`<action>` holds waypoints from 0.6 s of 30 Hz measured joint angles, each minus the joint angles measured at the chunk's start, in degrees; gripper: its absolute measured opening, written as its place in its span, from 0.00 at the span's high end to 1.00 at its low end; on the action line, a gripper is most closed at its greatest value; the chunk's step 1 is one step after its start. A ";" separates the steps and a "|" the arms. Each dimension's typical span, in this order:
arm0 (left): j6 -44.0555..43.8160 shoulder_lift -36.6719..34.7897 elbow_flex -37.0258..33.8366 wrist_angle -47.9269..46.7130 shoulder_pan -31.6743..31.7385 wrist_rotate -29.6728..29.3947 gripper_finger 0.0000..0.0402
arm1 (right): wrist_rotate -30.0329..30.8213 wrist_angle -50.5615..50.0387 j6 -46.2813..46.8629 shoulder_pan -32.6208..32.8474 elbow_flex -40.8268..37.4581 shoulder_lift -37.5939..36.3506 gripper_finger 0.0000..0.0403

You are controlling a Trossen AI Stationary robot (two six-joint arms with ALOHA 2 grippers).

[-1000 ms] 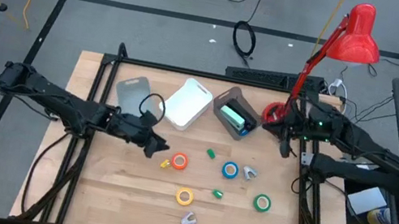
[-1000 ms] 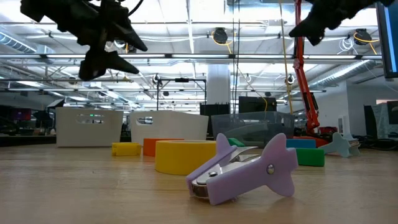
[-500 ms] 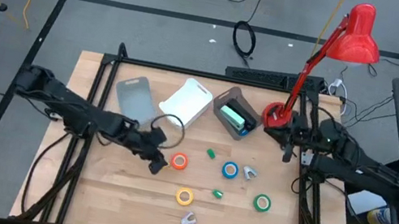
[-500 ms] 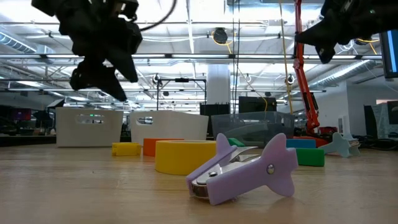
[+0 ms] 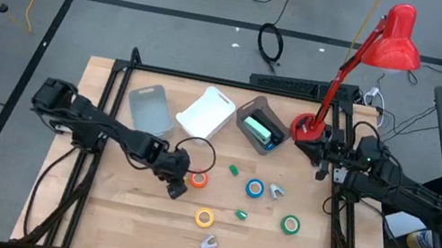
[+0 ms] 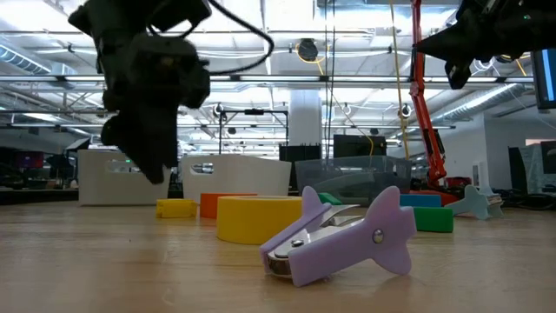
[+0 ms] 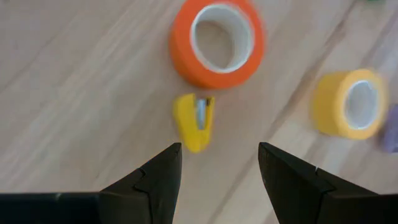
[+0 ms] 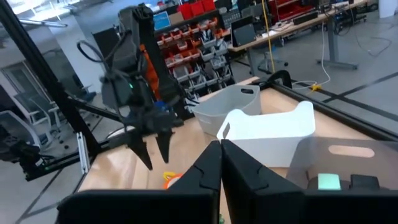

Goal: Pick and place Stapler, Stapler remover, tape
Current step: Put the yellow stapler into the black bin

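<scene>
My left gripper (image 5: 177, 189) hangs open above the table, pointing steeply down. Just past its fingertips (image 7: 217, 149) a small yellow stapler (image 7: 194, 121) lies flat on the wood, untouched. Beside the stapler lies the orange tape (image 5: 199, 178). The yellow tape (image 5: 203, 218), blue tape (image 5: 255, 188) and green tape (image 5: 290, 224) also lie flat. A purple staple remover (image 6: 343, 239) rests near the front edge, and a grey one (image 5: 276, 190) lies by the blue tape. My right gripper (image 5: 323, 157) waits shut and level at the far right, holding nothing.
Three bins stand along the far side: a grey one (image 5: 148, 107), a white one (image 5: 207, 113) and a dark one (image 5: 258, 129) with a green stapler in it. Small green staplers (image 5: 234, 170) (image 5: 241, 214) lie among the tapes. A red lamp (image 5: 396, 36) stands at the far right.
My left gripper has come down and toward the near edge, tipping to point more steeply down over the yellow stapler, and has stayed open. My right gripper has sunk a little at the far right and stayed shut. No object has moved.
</scene>
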 joint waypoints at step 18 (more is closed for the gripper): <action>1.83 4.60 -0.02 3.49 1.02 1.28 0.46 | 0.10 -0.37 1.47 0.00 0.00 0.02 1.00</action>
